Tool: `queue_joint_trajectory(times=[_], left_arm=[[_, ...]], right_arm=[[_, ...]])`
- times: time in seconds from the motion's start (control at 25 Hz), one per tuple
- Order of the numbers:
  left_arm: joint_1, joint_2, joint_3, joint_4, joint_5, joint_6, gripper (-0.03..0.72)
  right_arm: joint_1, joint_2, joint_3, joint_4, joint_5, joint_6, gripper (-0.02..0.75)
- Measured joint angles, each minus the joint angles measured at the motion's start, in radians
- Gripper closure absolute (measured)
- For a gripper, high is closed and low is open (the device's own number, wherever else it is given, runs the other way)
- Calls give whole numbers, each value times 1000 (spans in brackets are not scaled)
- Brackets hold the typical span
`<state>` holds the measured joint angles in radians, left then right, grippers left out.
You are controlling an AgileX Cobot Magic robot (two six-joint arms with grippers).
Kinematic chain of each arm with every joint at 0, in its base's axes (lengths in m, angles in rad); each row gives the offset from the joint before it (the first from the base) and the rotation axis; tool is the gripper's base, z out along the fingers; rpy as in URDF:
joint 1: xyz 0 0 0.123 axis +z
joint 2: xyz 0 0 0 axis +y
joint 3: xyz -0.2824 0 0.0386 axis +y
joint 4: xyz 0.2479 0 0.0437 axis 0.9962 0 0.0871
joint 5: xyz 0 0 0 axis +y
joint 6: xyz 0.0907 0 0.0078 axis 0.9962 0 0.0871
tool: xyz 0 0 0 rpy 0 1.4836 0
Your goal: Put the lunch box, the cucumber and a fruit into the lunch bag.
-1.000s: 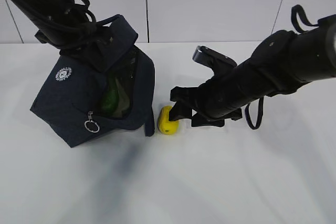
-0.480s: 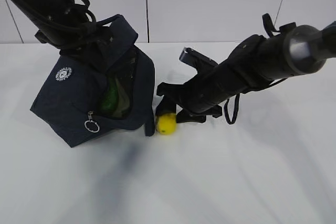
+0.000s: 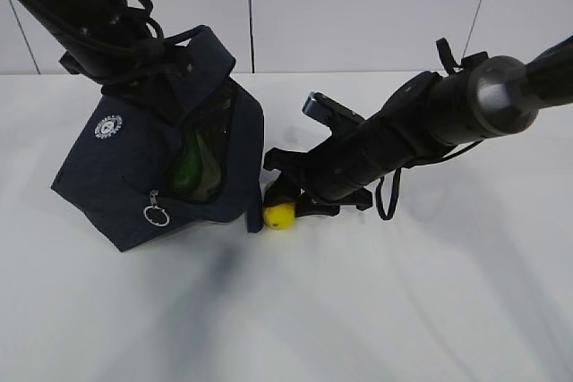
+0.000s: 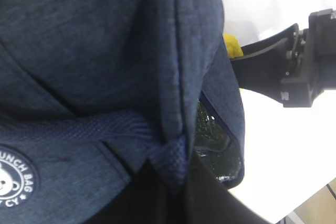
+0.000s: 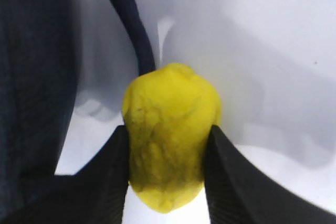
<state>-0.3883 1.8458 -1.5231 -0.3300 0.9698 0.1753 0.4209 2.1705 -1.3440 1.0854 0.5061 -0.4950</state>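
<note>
Right end effector (image 5: 167, 174) now pinching the lemon (image 5: 170, 132) between both fingers, spread wider a second ago; lemon on the bench (image 3: 403, 310) beside the lunch bag (image 3: 134, 176); left end effector pressed together on the bag's opening edge; lift likely next.

The lunch bag (image 3: 134, 172) is dark navy with a round white logo (image 3: 107, 127); the fruit (image 5: 169, 129) yellow with brownish marks; something green (image 3: 188, 170) shows inside; the desk (image 3: 403, 310) is white.
</note>
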Motion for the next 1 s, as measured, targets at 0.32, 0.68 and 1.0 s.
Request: queue_joint_trajectory(times=[0.32, 0.68, 1.0], left_arm=[[0, 0, 0, 0, 1, 0, 696], [0, 0, 0, -13, 4, 0, 696], [0, -4, 0, -32, 4, 0, 696]], right_arm=[[-5, -99, 0, -8, 28, -98, 447], [-15, -154, 0, 84, 78, -264, 447], [-15, -154, 0, 450, 142, -617, 447]])
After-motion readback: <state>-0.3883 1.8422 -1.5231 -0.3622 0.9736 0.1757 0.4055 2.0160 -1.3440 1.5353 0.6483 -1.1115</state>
